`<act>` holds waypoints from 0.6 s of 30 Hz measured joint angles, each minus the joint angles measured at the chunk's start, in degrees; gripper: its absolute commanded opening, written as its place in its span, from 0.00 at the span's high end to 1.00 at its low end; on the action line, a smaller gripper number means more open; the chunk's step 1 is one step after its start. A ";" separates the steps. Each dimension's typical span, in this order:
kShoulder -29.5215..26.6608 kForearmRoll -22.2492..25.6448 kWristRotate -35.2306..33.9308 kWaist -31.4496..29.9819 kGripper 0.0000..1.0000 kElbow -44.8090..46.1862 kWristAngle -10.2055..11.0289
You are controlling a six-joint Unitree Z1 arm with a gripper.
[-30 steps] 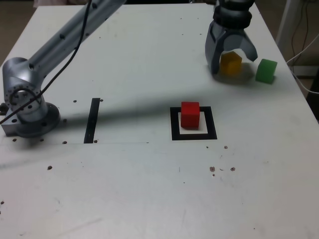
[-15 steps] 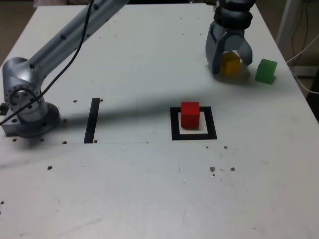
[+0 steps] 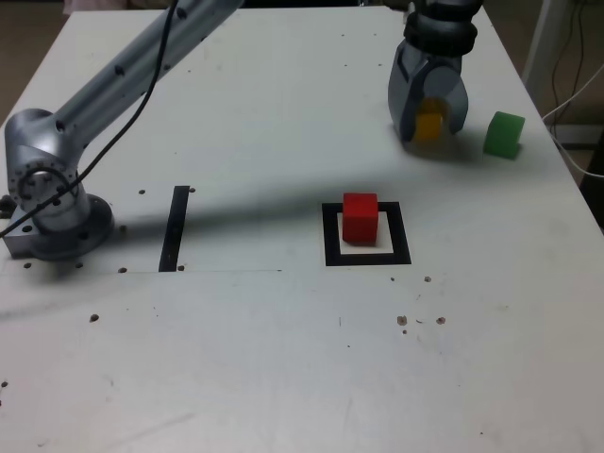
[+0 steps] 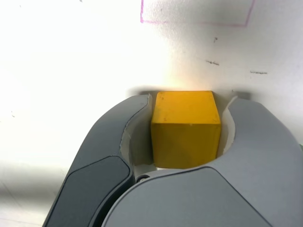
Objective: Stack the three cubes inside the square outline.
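— Exterior view first: what sits inside the black square outline [image 3: 367,235] on the table [image 3: 283,359]?

— The red cube [image 3: 360,217] stands upright on the white centre of that frame, alone, with nothing on top of it. The frame's black border shows on all sides of it, though the cube sits toward the far edge of the white patch.

— And the other two cubes?

— Both are well apart from the frame, toward the far edge of the table on the exterior view's right. The green cube [image 3: 504,134] rests on the table by itself, just beside the gripper [image 3: 429,121] and not touching it. The yellow cube [image 3: 428,123] is between the gripper's two grey fingers [image 3: 406,94].

— How far apart are the fingers?

— Drawn in around the yellow cube [image 4: 185,129]. In the wrist view the curved pads [image 4: 125,142] stand on either side of it — one seems to meet the cube's side face, the other is very near, with a thin pale gap that may only be the pad's lining. Whether they are pressing it firmly cannot be told. The cube appears to rest on the table surface.

— Anything else on the table?

— A single straight black tape strip [image 3: 176,227] lies toward the exterior view's left, near the arm's round base [image 3: 47,203].
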 measured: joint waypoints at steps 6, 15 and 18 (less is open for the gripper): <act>-0.19 0.55 0.20 -0.30 0.78 0.20 -0.01; -5.21 1.86 0.81 -1.94 0.78 2.89 0.51; -7.56 2.18 1.17 -2.95 0.78 5.50 0.51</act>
